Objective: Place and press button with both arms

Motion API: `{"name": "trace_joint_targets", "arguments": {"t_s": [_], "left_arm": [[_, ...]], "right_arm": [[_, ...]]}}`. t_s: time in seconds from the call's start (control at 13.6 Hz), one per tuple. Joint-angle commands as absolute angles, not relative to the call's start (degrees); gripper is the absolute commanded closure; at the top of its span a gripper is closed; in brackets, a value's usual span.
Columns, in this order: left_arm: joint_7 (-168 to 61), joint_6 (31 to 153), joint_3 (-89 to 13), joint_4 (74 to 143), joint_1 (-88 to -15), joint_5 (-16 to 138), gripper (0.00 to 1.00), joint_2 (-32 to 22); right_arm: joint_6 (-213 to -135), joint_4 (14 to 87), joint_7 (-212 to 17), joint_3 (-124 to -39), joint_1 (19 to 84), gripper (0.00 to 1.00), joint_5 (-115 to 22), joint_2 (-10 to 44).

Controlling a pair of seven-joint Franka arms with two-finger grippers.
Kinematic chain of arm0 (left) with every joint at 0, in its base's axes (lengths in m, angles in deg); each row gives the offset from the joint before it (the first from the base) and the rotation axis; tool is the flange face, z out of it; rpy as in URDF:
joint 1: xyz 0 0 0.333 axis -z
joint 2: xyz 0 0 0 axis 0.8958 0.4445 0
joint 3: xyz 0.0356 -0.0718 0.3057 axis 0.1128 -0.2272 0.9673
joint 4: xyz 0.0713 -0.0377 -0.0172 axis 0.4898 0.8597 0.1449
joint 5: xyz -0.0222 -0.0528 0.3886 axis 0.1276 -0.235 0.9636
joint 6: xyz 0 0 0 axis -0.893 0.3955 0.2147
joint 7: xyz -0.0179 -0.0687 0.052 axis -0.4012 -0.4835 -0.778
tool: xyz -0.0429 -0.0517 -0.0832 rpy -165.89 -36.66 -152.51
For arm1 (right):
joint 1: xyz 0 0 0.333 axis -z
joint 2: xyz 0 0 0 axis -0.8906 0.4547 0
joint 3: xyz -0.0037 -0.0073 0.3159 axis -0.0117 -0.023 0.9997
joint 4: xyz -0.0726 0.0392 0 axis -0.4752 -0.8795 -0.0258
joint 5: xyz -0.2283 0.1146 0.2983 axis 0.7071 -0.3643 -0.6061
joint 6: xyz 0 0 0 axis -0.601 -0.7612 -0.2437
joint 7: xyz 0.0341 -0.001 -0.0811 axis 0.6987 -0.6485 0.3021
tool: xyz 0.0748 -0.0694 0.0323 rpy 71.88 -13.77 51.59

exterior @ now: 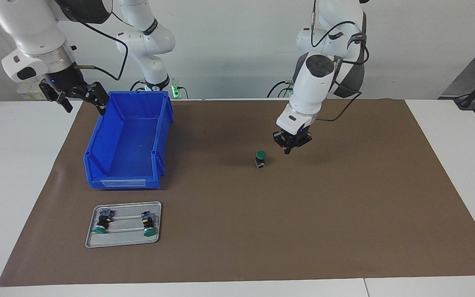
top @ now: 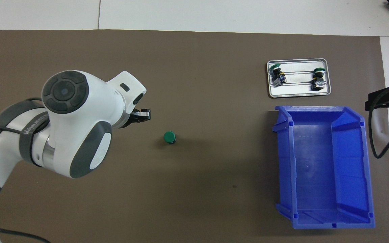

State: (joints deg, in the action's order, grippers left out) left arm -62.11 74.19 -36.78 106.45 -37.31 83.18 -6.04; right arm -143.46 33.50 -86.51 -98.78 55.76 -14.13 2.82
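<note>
A green-capped button (exterior: 260,159) (top: 169,137) stands upright on the brown mat in the middle of the table. My left gripper (exterior: 288,151) (top: 145,115) hangs well above the mat beside the button, toward the left arm's end. Its fingertips meet, it is shut on nothing, and a wide gap separates it from the button. My right gripper (exterior: 84,100) (top: 382,100) waits raised and open beside the blue bin, at the right arm's end of the table.
An empty blue bin (exterior: 97,142) (top: 285,162) sits toward the right arm's end. A grey metal tray (exterior: 126,243) (top: 297,94), farther from the robots than the bin, holds two more green-capped buttons lying down. The brown mat (exterior: 344,214) covers most of the table.
</note>
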Motion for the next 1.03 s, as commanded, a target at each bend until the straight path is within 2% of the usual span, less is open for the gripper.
{"name": "trace_joint_targets", "arguments": {"t_s": [0.0,0.37,0.96], "left_arm": [[-62.99,77.94,-35.79,105.98,-34.52,82.50,0.98,-2.58],[-65.98,79.80,-35.79,106.77,-32.06,82.50,1.00,-0.72],[-69.58,80.41,-35.88,111.42,-30.56,82.50,1.00,-1.86]], "right_arm": [[-143.05,34.39,-86.22,-98.51,55.92,0.00,-14.49,1.92],[-143.05,34.39,-86.22,-98.51,55.92,0.00,-14.49,1.92],[-143.05,34.39,-86.22,-98.51,55.92,0.00,-14.49,1.92]]}}
